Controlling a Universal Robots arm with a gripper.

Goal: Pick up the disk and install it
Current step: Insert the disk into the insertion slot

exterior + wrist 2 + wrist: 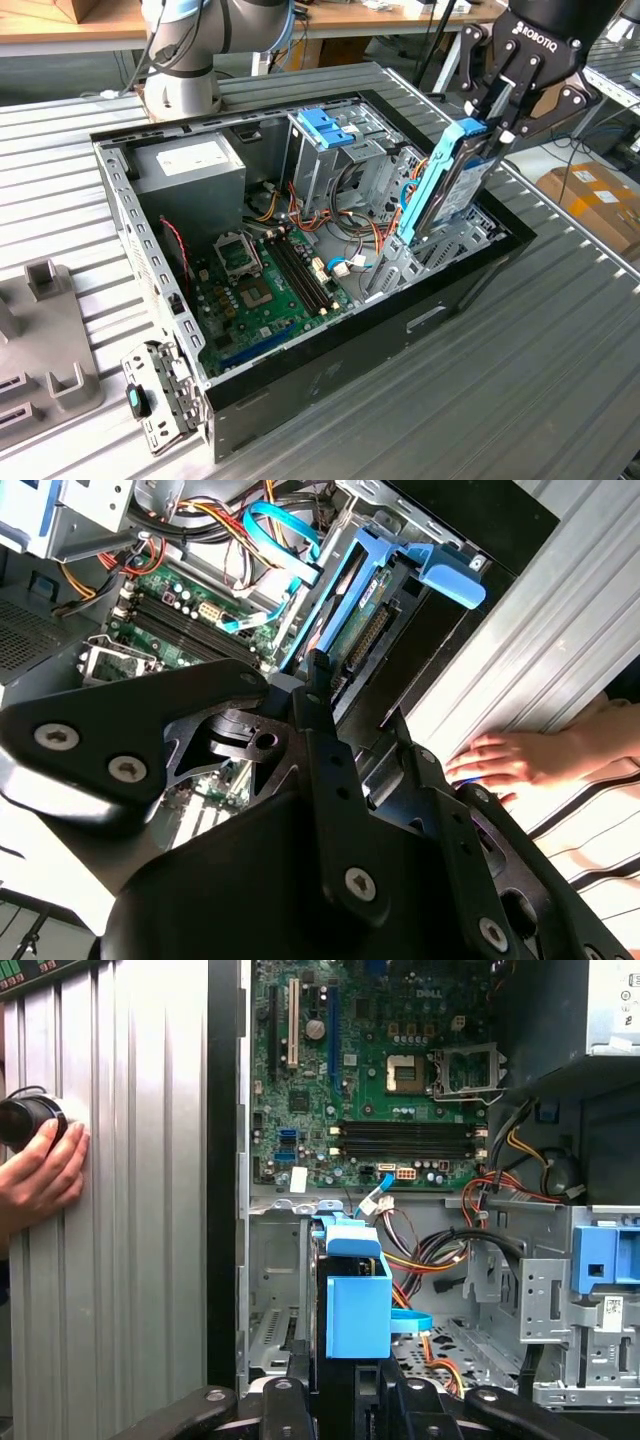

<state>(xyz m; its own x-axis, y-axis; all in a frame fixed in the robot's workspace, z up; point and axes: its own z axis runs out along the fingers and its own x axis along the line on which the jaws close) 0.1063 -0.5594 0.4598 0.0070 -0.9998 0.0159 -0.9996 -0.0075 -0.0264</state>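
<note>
Disk (445,185) stands on its thin edge and leans a little. Its low end is down in the metal bay (400,270) at the end of the computer case (330,365) on the exterior view's right. Its top half sticks up over the case rim, out in the open air.

The gripper (492,128) pinches the top of the disk, with its fingers closed tight on the light-blue rails.

In the first wrist view the blue end of the disk (355,1300) is held above the grey bay. On the side toward the case wall there is some free room in the bay. On the other side orange and blue wires (382,232) hang just beside it, toward the green board (260,285).

The tall cage with the blue handle (325,128) stands near the disk but does not touch it. The big grey box (195,165) is well apart, at the far corner of the case.

A person's hand (40,1175) rests on the ribbed table (140,1210) beside the black case wall, seen in both wrist views
</note>
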